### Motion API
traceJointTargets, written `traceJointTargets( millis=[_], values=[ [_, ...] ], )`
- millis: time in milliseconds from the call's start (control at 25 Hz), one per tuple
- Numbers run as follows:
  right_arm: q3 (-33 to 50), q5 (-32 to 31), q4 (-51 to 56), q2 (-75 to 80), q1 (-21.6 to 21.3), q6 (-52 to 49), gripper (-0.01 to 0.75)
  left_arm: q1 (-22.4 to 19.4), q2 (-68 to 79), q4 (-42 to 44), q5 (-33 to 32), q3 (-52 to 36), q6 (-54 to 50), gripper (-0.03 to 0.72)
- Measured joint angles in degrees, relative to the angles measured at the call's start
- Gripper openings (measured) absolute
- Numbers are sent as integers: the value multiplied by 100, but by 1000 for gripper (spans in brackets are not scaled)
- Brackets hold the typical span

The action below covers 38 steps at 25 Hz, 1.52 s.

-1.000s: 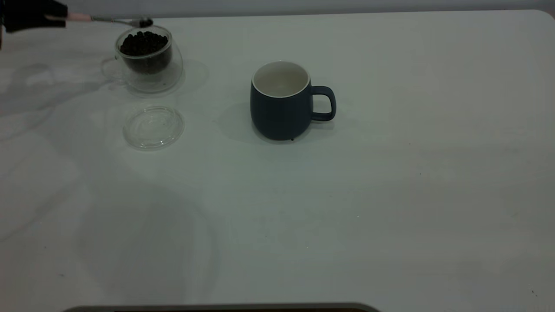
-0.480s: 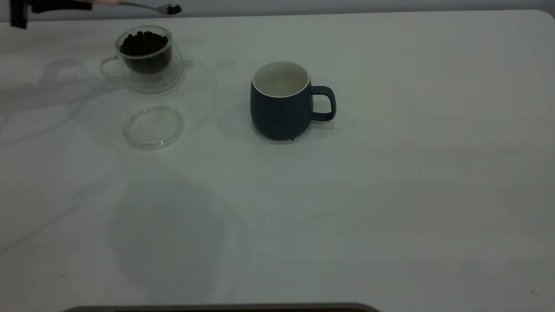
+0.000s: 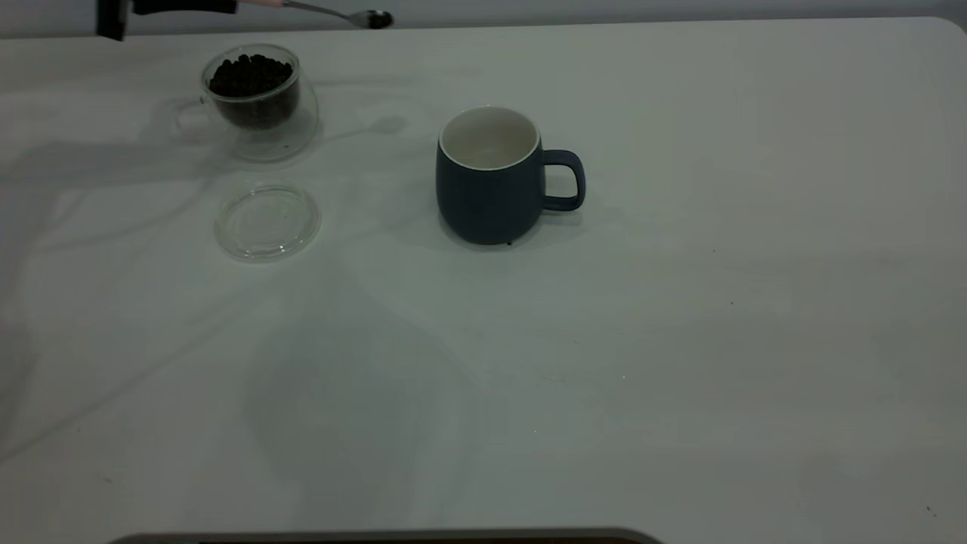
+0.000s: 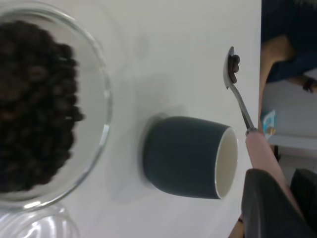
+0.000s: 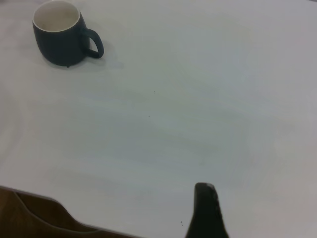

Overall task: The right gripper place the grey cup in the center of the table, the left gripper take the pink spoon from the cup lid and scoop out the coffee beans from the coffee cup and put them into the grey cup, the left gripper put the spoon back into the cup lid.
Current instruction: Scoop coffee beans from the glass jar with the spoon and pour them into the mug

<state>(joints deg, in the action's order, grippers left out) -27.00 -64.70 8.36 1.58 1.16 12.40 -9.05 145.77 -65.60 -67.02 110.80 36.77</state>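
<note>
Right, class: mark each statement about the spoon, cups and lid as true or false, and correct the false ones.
1. The pink spoon carries coffee beans. True.
2. The grey cup already holds beans. False: its white inside is empty.
3. The cup lid sits on the coffee cup. False: it lies on the table beside it.
4. The left gripper holds the spoon by its handle. True.

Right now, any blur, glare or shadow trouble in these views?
Exterior view: dim; broad soft arm shadows fall across the table, cup lid faint against it. Left wrist view: coffee beans close and blurred, grey cup and pink spoon softer still. Right wrist view: evenly lit, no glare.
</note>
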Motion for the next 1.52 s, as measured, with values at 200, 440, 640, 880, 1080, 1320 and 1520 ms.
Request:
traceJointTargets(
  millis=[200, 440, 640, 880, 1080, 1320, 1520],
  values=[
    [0, 0, 0, 0, 0, 0, 588, 205, 0, 0, 0, -43, 0, 127],
    [0, 0, 11, 0, 0, 0, 588, 268, -22, -15, 0, -516, 135, 127],
    [0, 0, 17, 0, 0, 0, 588, 268, -22, -22, 5, -887, 351, 127],
    [0, 0, 17, 0, 0, 0, 588, 268, -103, -45, 18, -1055, 486, 127],
    [0, 0, 17, 0, 0, 0, 588, 273, -233, -56, 18, -1112, 512, 127],
    [0, 0, 17, 0, 0, 0, 588, 522, -343, -49, 18, -1130, 576, 127],
    [0, 0, 17, 0, 0, 0, 588, 818, -343, 57, 18, -1141, 617, 127]
  ],
)
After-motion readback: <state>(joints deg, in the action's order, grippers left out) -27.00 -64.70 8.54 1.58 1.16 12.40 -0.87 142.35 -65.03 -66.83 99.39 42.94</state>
